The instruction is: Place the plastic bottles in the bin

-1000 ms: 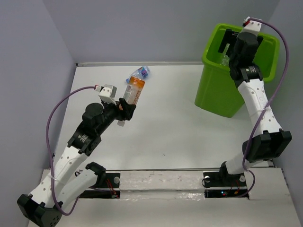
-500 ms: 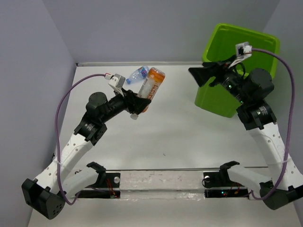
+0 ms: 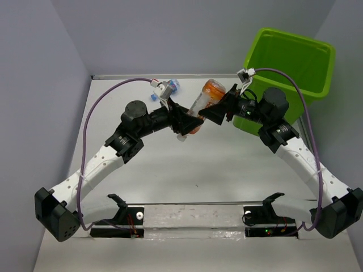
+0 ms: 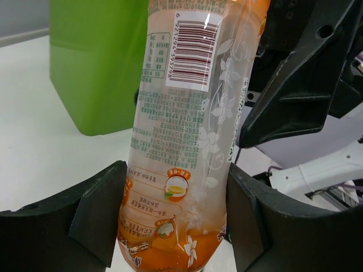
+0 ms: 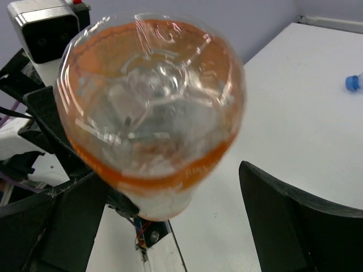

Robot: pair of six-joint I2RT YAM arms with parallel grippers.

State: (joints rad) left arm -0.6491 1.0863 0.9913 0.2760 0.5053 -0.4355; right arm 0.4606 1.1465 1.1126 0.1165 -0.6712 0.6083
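The orange bottle point(image 3: 205, 102) is off the table, pinched near one end by the left gripper point(image 3: 186, 122), its base between the right gripper's point(image 3: 220, 111) spread fingers. The bin point(image 3: 258, 72) sits just behind that hand. If the left releases before the right closes, I'd expect a drop. Both arms reach inward, grippers nearly meeting.

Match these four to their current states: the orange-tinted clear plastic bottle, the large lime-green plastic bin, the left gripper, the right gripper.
Things:
1. orange-tinted clear plastic bottle
2. large lime-green plastic bin
3. left gripper
4. right gripper

States:
a. open, fingers either side of the bottle's base
b. standing upright at the far right
c. shut on the bottle
d. held off the table between the two arms

Pairs: 1-d, 2-b, 3-c, 4-a
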